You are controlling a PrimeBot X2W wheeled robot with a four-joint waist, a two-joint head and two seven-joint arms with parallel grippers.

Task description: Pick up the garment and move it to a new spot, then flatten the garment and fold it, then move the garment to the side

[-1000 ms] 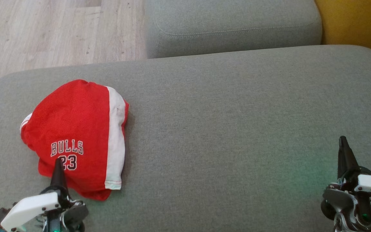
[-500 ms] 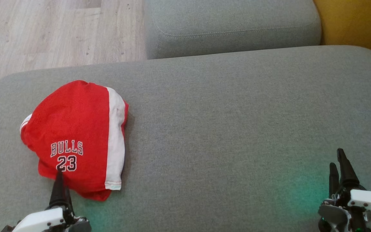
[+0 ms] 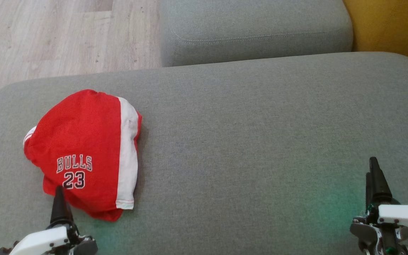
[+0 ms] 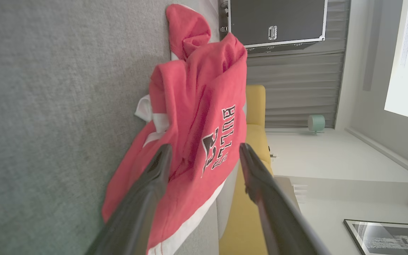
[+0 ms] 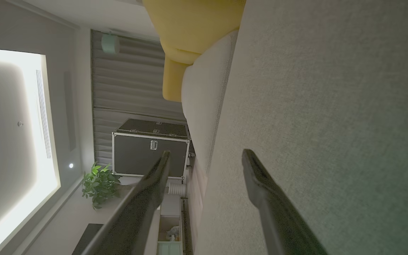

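**Red garment lying at the cushion's left, both tools standing wide**

The red garment [image 3: 83,152] is lying in a loose, folded heap on the left part of the big grey cushion [image 3: 246,141], its white side stripe facing the cushion's middle and the print "BULLS 23" facing up. In the left wrist view the garment [image 4: 190,106] is showing rumpled folds and a white edge tucked under the red.

The left tool [image 3: 60,198] is pointing at the garment's near edge, its tip overlapping the red cloth in the head view; whether it is touching cannot be told. Seen from its own wrist, the left tool [image 4: 205,147] is standing wide, nothing gripped, with the print showing between the two fingers.

The right tool [image 3: 370,168] is hanging over bare cushion at the far right, well apart from the garment. Its wrist view is showing the right tool [image 5: 207,152] spread wide and gripping nothing.

A second grey cushion [image 3: 253,28] is sitting beyond the first, beside wooden floor [image 3: 48,35].
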